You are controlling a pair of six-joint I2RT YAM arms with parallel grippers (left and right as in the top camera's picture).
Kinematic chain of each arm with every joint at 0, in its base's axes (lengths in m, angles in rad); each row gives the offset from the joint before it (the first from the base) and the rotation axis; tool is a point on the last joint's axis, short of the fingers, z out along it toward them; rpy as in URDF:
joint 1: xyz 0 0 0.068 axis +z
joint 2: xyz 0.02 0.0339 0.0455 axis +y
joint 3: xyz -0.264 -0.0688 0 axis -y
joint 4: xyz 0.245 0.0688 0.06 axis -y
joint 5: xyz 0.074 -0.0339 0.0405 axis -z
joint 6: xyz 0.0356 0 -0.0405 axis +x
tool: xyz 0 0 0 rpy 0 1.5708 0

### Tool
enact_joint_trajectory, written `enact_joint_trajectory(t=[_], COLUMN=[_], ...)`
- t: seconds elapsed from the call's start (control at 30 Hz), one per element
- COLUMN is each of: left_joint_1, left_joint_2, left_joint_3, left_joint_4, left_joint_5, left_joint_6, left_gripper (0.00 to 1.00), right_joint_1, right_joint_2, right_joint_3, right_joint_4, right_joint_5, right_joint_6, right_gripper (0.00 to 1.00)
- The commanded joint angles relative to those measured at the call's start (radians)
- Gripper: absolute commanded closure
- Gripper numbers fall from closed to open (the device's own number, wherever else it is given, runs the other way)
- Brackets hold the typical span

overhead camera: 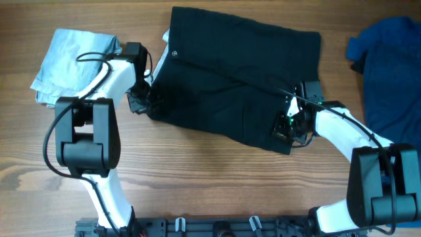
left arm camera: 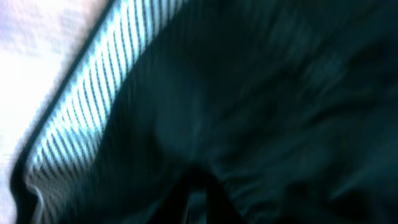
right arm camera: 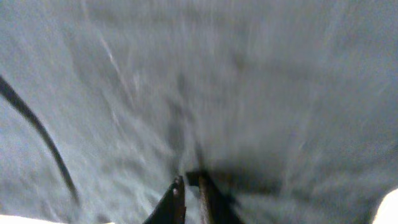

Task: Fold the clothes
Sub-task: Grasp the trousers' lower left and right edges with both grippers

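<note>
Left hand [overhead camera: 141,99] and right hand [overhead camera: 285,126] are clamped on opposite ends of the single black shorts [overhead camera: 230,76] lying between them.

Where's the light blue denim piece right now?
Overhead view: the denim piece lies at the table's far left, beside the left arm, left of the black shorts.

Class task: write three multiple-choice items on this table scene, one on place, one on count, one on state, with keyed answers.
1. Where is the pale blue denim piece? A left of the black shorts B on them C right of them
2. How many garments lie on the table? A two B three C four
3. The right pincer is A wide open B shut on the shorts C out of view
Key: 1 A, it sits far left; 2 B, counting the royal-blue garment; 3 B, cloth is pinched in it.
</note>
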Motion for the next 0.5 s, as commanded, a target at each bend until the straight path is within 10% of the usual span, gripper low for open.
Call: enact_joint_trajectory(t=[0.0,0.47], left_joint_1=[-0.039,-0.12], left_joint_2=[0.083,-0.036], left_joint_3=[-0.073,-0.124], left_joint_4=[-0.061,-0.127], left_joint_5=[-0.043,-0.085], left_joint_6=[-0.029,-0.042], left_gripper=[0.89,0.96], right_joint_1=[0.004,-0.013], right_joint_2=[0.021,0.02], right_joint_3=[-0.045,-0.045], right_joint_4=[-0.06,-0.156], right_joint_5=[-0.029,0.05], right_joint_6=[0.011,-0.001], right_gripper=[0.96,0.96])
